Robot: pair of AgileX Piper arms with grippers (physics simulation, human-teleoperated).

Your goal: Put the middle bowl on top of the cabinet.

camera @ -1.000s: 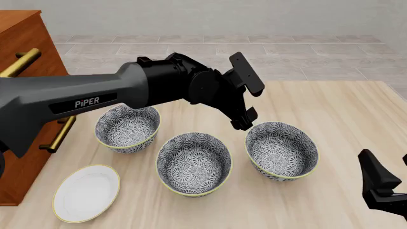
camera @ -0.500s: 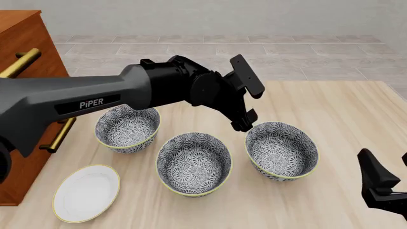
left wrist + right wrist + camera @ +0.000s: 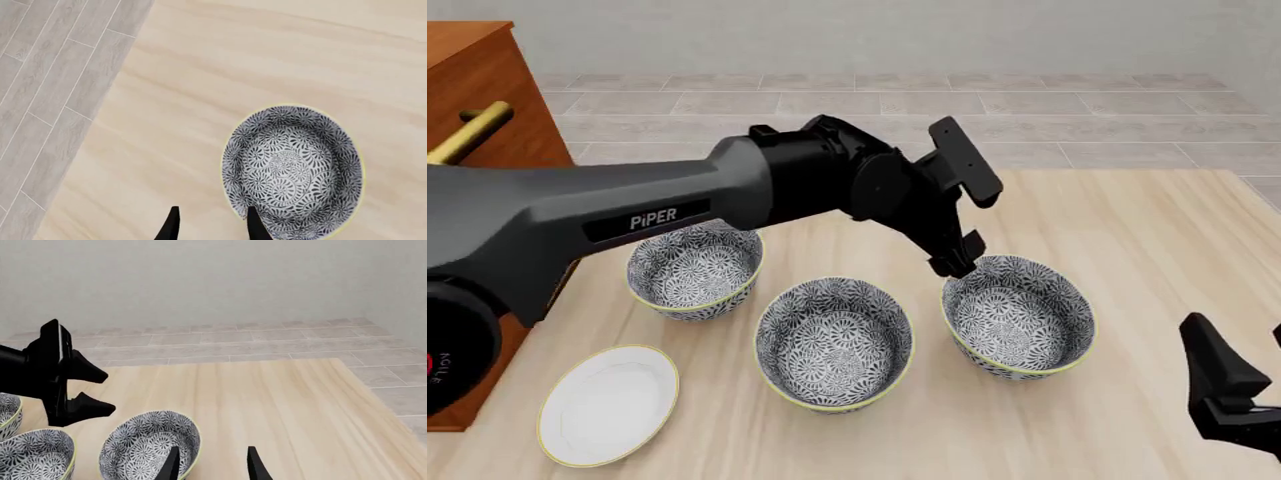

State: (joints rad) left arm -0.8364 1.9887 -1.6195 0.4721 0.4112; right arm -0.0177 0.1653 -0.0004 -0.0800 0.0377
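Three patterned bowls stand in a row on the table. The middle bowl (image 3: 834, 342) (image 3: 33, 457) is nearest the front edge, with one bowl (image 3: 694, 268) to its left and one (image 3: 1017, 315) (image 3: 293, 167) (image 3: 150, 445) to its right. My left gripper (image 3: 957, 260) (image 3: 213, 227) (image 3: 73, 385) is open and hangs at the far left rim of the right-hand bowl, one finger (image 3: 257, 227) over that rim. It is to the right of the middle bowl. The reddish-brown cabinet (image 3: 474, 70) stands at the far left. My right gripper (image 3: 1234, 345) (image 3: 212, 465) is open and empty at the front right.
A white plate (image 3: 607, 403) lies at the front left, close to the cabinet's base. A brass handle (image 3: 467, 135) juts from the cabinet front. The left arm's long dark link (image 3: 587, 220) spans above the left bowl. Grey tiled floor lies beyond the table's far edge.
My left gripper has shifted right and slightly down, from between the middle and right bowls to the right bowl's rim. The right arm and the bowls have not moved.
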